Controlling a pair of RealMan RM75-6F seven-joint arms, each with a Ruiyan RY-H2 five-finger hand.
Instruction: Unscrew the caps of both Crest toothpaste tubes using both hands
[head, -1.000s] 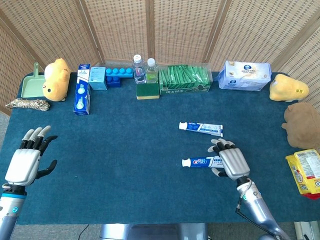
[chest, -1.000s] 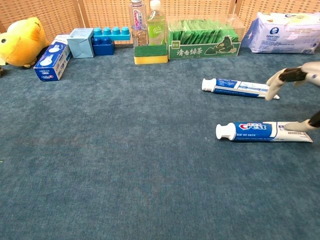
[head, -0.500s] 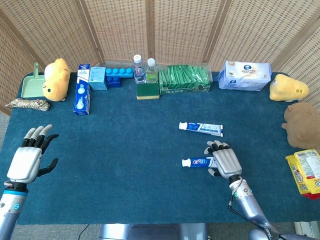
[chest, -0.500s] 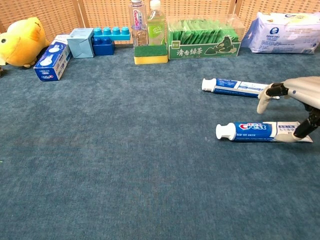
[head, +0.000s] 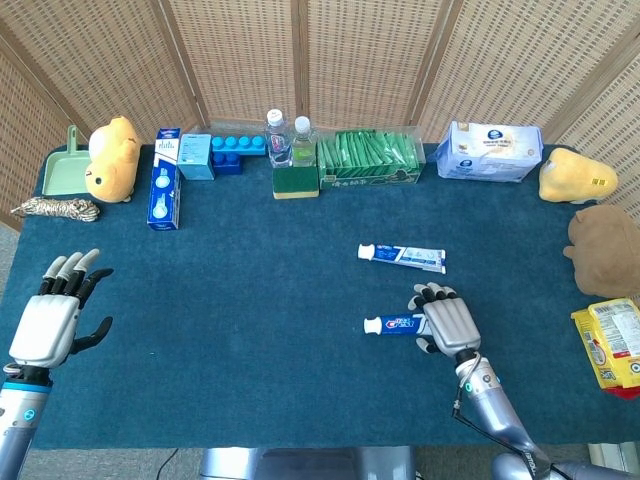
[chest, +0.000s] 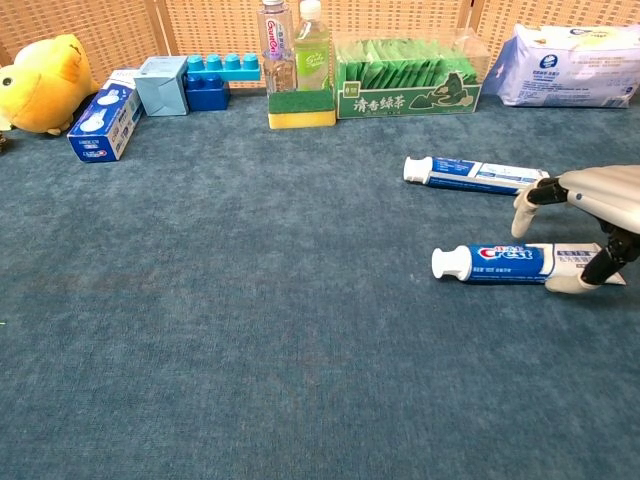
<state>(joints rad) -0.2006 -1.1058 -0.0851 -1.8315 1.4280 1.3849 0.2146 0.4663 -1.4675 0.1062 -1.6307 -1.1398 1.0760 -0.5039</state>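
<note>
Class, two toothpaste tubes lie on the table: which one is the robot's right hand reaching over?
The nearer tube, showing the Crest logo; the right hand arches over its tail end. The farther tube lies apart, untouched.

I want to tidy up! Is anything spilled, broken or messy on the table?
Nothing stands out. Both toothpaste tubes, the near one and the far one, lie flat with caps on, no paste out. The right hand is over the near tube's tail. The things along the back sit in a neat row.

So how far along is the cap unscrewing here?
Nothing is done: both white caps are on. The right hand arches over the near blue-and-white Crest tube, not visibly gripping it. The left hand hovers open. The far tube lies untouched.
</note>
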